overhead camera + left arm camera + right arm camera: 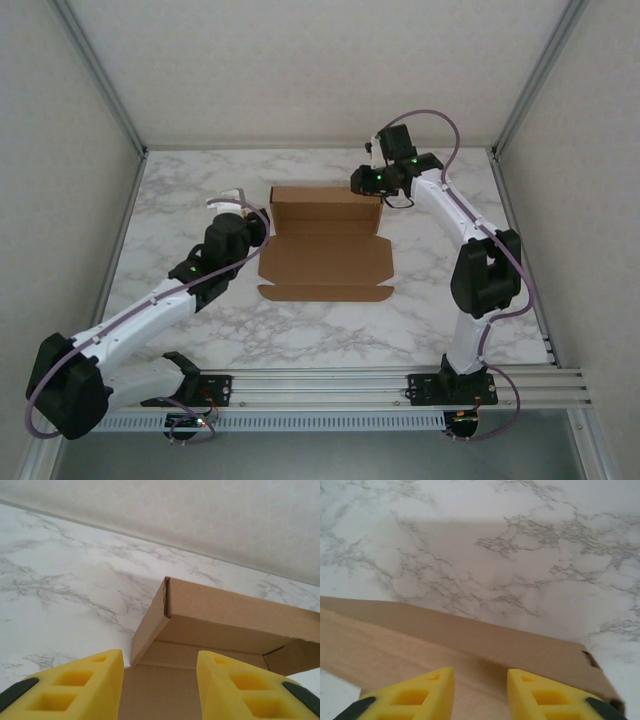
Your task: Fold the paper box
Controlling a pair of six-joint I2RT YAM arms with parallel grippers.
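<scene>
The paper box [326, 243] lies mid-table as brown cardboard, its far part raised into walls and a flat lid panel with a front flap reaching toward me. My left gripper [252, 226] sits at the box's left edge, open, yellow fingers [95, 680] apart over the flat cardboard, with the upright left wall [150, 625] just ahead. My right gripper [366, 178] hovers at the box's far right corner, open, fingers [540, 690] spread above the cardboard wall [485, 640].
The marble table [180, 200] is fenced by white walls and aluminium posts. A metal rail [400, 385] runs along the near edge by the arm bases. Open marble lies left, right and in front of the box.
</scene>
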